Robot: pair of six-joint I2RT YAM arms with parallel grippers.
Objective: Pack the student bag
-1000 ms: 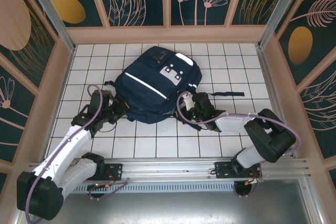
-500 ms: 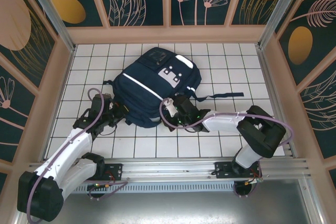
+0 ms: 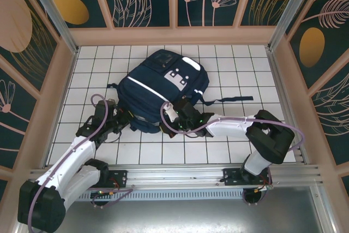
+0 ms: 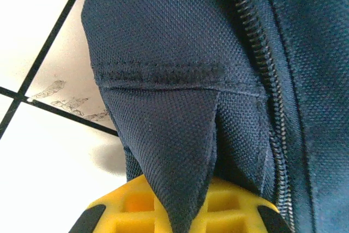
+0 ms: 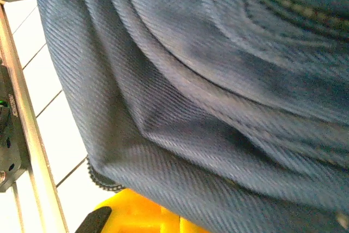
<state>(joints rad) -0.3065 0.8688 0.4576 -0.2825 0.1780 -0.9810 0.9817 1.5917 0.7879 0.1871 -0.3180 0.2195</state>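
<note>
The student bag (image 3: 159, 83), navy with white stripes and grey patches, lies in the middle of the white tiled table (image 3: 240, 66). My left gripper (image 3: 124, 119) is at its near left corner, shut on a fold of the bag's navy fabric (image 4: 180, 151); that fold runs down between the yellow jaws of the left gripper (image 4: 185, 214). A zipper (image 4: 267, 80) runs along the right of that fold. My right gripper (image 3: 173, 114) is at the bag's near edge, shut, with the bag's cloth (image 5: 207, 135) draped over its jaws (image 5: 174, 222). What exactly it pinches is hidden.
A dark strap (image 3: 234, 99) trails from the bag to the right over the tiles. Patterned walls (image 3: 49, 96) close the table on three sides. A metal rail (image 3: 180, 174) with the arm bases runs along the near edge; part of that rail (image 5: 22, 135) is beside the right gripper.
My right gripper has slid left along the bag's near edge, from its right corner to near its middle. The left gripper has stayed shut at the left corner.
</note>
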